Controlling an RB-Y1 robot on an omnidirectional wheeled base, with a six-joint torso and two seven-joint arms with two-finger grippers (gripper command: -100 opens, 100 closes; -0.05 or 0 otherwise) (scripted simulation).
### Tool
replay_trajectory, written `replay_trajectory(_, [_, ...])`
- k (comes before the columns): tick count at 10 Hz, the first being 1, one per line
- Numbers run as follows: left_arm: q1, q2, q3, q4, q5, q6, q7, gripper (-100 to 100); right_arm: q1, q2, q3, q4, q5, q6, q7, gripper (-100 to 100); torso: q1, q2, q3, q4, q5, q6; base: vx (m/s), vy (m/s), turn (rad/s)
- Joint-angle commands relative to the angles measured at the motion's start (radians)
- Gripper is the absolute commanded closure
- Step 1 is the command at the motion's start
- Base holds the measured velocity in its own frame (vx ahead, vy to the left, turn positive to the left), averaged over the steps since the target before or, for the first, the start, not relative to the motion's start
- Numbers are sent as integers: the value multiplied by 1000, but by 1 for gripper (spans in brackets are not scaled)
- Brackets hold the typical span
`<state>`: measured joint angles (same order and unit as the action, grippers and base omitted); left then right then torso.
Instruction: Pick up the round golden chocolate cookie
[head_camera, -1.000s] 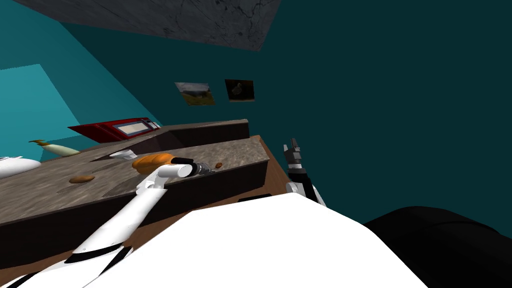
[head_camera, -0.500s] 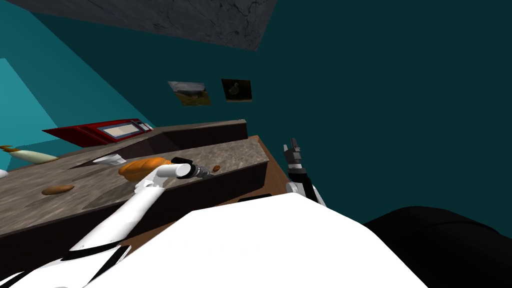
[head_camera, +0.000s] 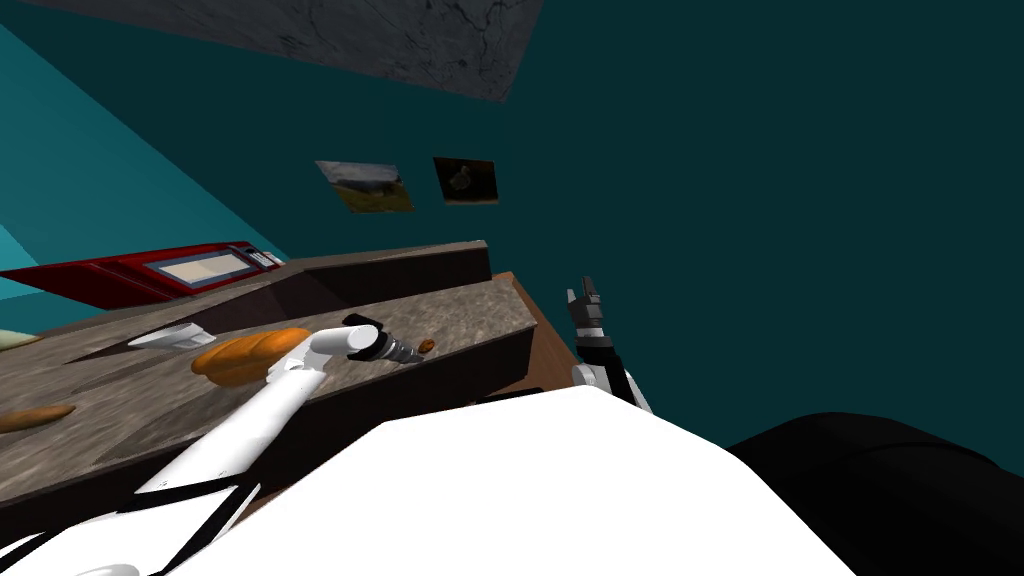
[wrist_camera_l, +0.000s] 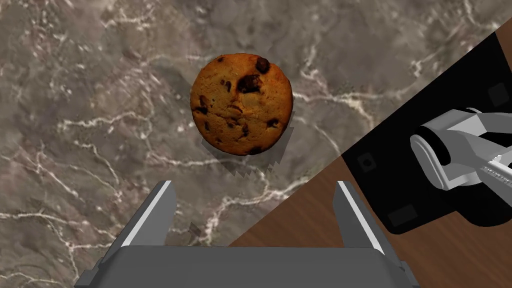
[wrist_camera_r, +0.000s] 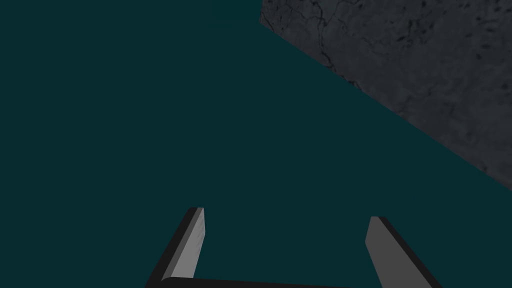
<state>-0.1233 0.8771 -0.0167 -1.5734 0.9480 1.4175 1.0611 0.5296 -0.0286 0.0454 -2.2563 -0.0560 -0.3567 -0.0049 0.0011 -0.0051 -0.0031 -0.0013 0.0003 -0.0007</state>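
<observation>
Well, my left gripper (wrist_camera_l: 254, 186) is wide open and has hold of nothing. Its two fingers (wrist_camera_l: 159, 200) stand far apart, and they point down at the counter (wrist_camera_l: 75, 125), which is grey and brown with white veins. The cookie (wrist_camera_l: 241, 104) lies flat on that counter. It is round and golden brown with dark chocolate bits in it. It sits just ahead of the fingertips, not between them, and nothing touches it. A small shadow lies under it.

From the head view, the cookie (head_camera: 426, 345) is near the front edge of the counter (head_camera: 130, 400), close to the right end. My left gripper (head_camera: 405, 352) hangs just beside it, on the end of my white arm.

Farther along the counter, behind my arm, lies an orange loaf of bread (head_camera: 240, 355). A small white thing (head_camera: 170, 337) sits near the loaf, toward the back edge. A red microwave (head_camera: 170, 270) stands at the back of the counter.

My right gripper (head_camera: 585, 295) is held up past the right end of the counter, well apart from the cookie. Seen from its own wrist, the right gripper (wrist_camera_r: 286, 215) is open too, and it is empty.
</observation>
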Motion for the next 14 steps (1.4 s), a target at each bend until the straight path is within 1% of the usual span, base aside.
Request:
replay_trajectory(1, [-8, 9, -6, 18, 23, 48, 27, -100, 0, 0, 0, 0, 0, 0, 0, 0, 0, 0, 0, 0, 0, 0, 80, 11, -65])
replay_trajectory(3, [-18, 19, -10, 36, 43, 82, 45, -100, 0, 0, 0, 0, 0, 0, 0, 0, -1, 0, 0, 0, 0, 0, 74, 4, -61])
replay_trajectory(4, [-12, 17, -7, 27, 37, 70, 39, -100, 0, 0, 0, 0, 0, 0, 0, 0, -1, 0, 0, 0, 0, 0, 32, 1, -11])
replay_trajectory(5, [-13, 17, -8, 28, 38, 74, 42, 0, 0, 0, 0, 0, 0, 0, 0, 0, -2, 3, 1, 0, 0, 0, 6, 0, 2])
replay_trajectory(6, [-8, -3, -11, 58, 20, 48, 20, -100, 0, 0, 0, 0, 0, 0, 0, 0, -2, 4, 2, 1, 0, 0, 11, -7, -20])
replay_trajectory(8, [-3, -24, -15, 89, 3, 22, -2, -100, 0, 0, 0, 0, 0, 0, 0, 0, -2, 5, 3, 1, 0, 0, 13, -11, -17])
replay_trajectory(9, [-3, -18, -14, 73, 8, 32, 10, -100, 0, 0, 0, 0, 0, 0, 0, 0, -2, 5, 3, 1, 0, 0, 5, -5, -2])
replay_trajectory(10, [-2, -19, -14, 75, 7, 29, 7, 100, 0, 0, 0, 0, 0, 0, 0, 0, -2, 5, 3, 1, 0, 0, 0, 0, 0])
replay_trajectory(14, [-2, -19, -14, 75, 7, 29, 7, 100, 0, 0, 0, 0, 0, 0, 0, 0, -2, 6, 3, 1, 0, 0, 0, 0, 0])
